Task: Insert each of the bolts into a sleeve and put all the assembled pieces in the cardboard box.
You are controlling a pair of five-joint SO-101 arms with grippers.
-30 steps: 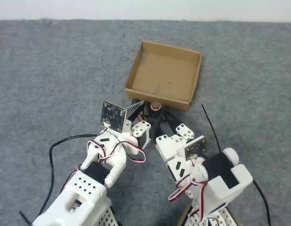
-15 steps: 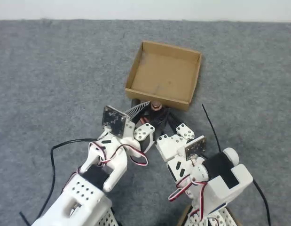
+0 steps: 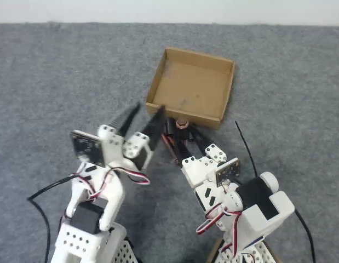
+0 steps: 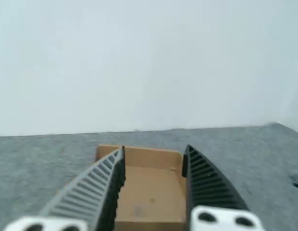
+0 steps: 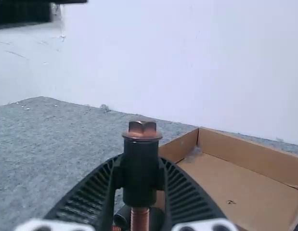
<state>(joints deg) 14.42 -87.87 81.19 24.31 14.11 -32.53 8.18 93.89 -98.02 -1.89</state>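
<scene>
The open cardboard box (image 3: 191, 87) lies on the grey carpet with nothing in it. Just in front of its near wall, my right gripper (image 3: 181, 137) is shut on a black sleeve (image 5: 139, 168) held upright. A copper bolt (image 5: 141, 130) sits in the sleeve, its head on top and its shaft showing below. The box (image 5: 245, 178) lies right behind it. My left gripper (image 3: 150, 108) is open and holds nothing, left of the assembly, pointing at the box's near left corner. From the left wrist, the box (image 4: 149, 185) shows between the spread fingers of the left gripper (image 4: 155, 153).
A black cable (image 3: 245, 143) lies on the carpet right of the right arm, and another cable (image 3: 54, 186) loops beside the left arm's base. A white wall borders the carpet behind the box.
My left gripper has drawn away from the sleeve and bolt, swung left and back, and now stands open. The right gripper has kept still with the assembly.
</scene>
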